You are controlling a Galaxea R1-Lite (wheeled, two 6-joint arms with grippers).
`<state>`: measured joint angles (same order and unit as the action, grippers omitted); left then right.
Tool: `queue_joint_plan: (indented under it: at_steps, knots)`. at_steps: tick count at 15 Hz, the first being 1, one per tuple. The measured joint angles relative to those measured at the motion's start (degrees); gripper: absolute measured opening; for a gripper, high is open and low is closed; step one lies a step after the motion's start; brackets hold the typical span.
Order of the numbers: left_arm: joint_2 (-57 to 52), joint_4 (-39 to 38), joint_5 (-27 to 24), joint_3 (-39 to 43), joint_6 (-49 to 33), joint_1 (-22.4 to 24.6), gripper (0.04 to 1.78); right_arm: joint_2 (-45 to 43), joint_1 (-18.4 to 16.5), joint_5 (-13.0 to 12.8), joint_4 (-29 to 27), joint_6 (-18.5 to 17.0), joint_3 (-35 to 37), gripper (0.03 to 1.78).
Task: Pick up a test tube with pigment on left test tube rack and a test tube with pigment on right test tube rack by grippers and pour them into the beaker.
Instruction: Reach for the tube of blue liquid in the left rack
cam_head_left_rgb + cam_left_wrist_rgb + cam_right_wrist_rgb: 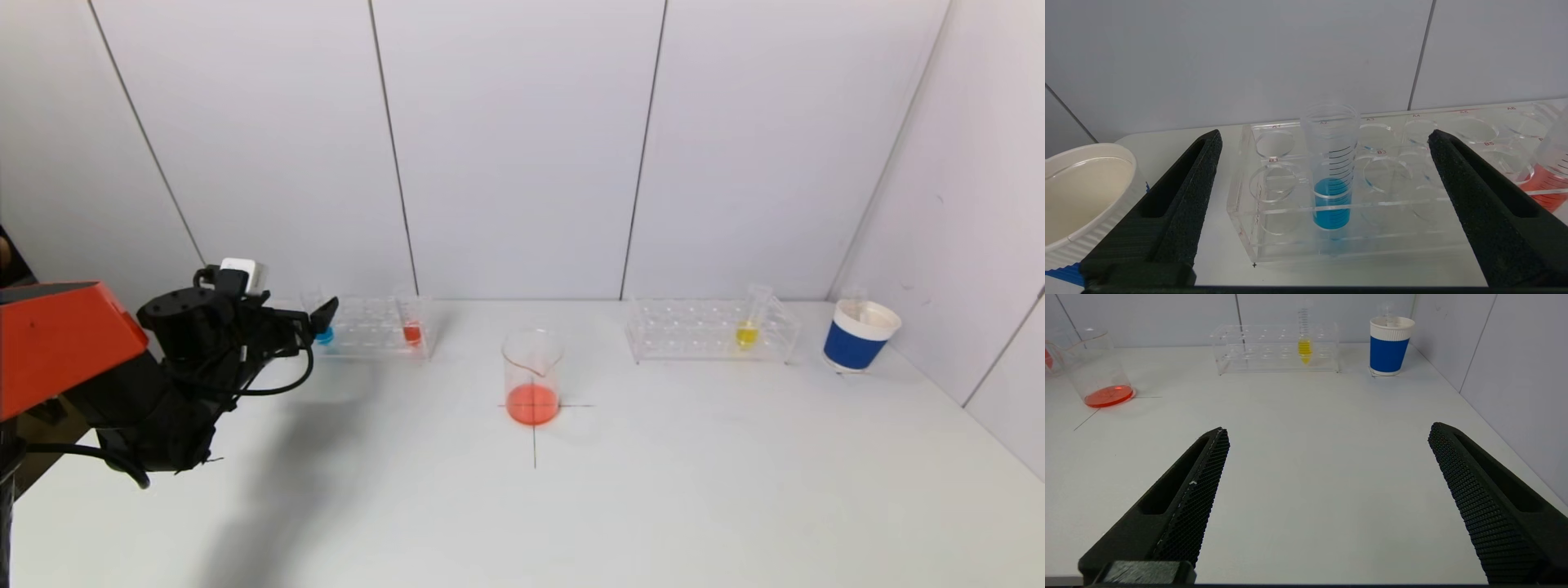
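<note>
Left gripper (1327, 171) stood wide open, empty, level with left rack (1274, 245), blue-pigment tube (1332, 163) centred between its fingers but untouched. Right gripper (1327, 457) spread wide, empty, high over table (1306, 437), well short of right rack (1224, 363) holding yellow-pigment tube (1304, 343). Beaker (532, 376) sat mid-table between racks, red liquid in bottom. Tubes probably light, rigid, slick, maybe brittle; best grasp: bare wall above liquid, gentle squeeze, lift straight up.
</note>
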<state>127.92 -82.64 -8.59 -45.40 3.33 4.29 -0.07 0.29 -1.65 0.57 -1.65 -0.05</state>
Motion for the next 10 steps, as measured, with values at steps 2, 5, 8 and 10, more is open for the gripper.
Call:
queue_joint_plan:
  at_steps: [2,5,8,10]
  knots:
    - [0.41,-0.13,0.13,0.09,0.0,0.0,1.76,0.0,0.0,0.0,0.0,0.0,0.0,1.77]
    - [0.72,-0.24,0.11,0.12,-0.02,0.0,1.76,0.0,0.0,0.0,0.0,-0.02,0.0,1.77]
    - [0.89,-0.29,0.11,0.12,0.0,0.0,1.76,0.0,0.0,0.0,0.0,-0.02,0.0,1.77]
    - [0.96,-0.32,0.13,0.0,0.0,0.0,1.76,0.0,0.0,0.0,0.0,0.0,0.0,1.77]
